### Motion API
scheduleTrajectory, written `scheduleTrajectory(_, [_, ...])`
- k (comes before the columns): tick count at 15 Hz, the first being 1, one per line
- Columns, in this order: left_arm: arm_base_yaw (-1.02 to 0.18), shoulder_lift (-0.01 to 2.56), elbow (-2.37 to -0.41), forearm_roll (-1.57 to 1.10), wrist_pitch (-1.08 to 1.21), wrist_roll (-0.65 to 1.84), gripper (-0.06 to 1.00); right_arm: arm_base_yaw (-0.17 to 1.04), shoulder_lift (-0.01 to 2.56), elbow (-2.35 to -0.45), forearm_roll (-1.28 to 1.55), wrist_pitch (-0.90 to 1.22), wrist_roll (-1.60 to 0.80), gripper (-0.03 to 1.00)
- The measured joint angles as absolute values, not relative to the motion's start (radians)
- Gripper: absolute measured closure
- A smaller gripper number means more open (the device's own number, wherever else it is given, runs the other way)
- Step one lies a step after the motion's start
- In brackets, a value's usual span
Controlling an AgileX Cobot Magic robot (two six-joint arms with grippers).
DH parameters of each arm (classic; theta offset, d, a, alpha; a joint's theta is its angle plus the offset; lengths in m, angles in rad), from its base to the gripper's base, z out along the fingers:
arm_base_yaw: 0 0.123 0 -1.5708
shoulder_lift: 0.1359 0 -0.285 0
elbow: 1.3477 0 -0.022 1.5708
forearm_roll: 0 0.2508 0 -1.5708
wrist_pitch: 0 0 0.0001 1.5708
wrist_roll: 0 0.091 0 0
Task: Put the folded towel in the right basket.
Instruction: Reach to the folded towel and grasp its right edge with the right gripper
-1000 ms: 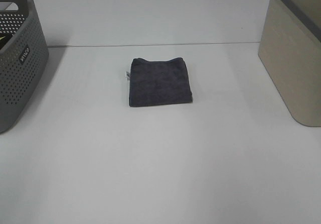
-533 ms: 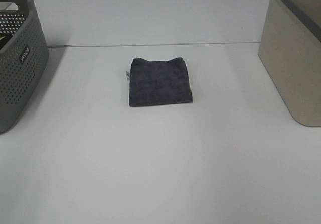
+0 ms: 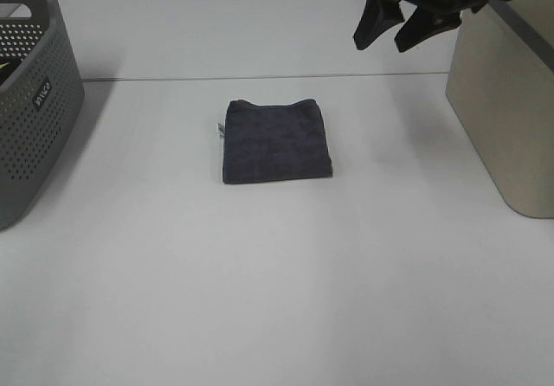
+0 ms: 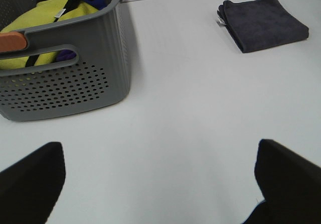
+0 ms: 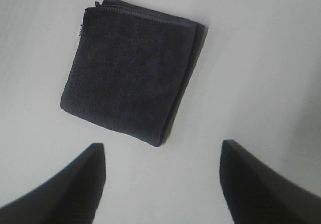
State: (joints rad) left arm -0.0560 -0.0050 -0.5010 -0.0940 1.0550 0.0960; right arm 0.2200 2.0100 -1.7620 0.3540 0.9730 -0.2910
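Right pincer (image 3: pixel 378 46) gapes in the high view; left pincer (image 4: pixel 159 144), also agape, shows only in its wrist view.

Left pincer (image 4: pixel 159 148), right pincer (image 3: pixel 381 43) agape

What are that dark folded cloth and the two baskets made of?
The towel looks like microfibre or terry cloth: matte, fuzzy nap, stitched edges. The left basket seems to be moulded grey plastic, with rows of regular holes. The right basket looks like smooth matte beige plastic with a grey rim, though that is less certain.
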Motion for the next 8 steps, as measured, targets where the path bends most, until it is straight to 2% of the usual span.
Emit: scheduleTrajectory(8, [-0.056,-0.005,-0.501,-0.094,1.055,0.096,-0.03,0.219,2.463,-2.138,0.509,1.146,-0.27,0.29])
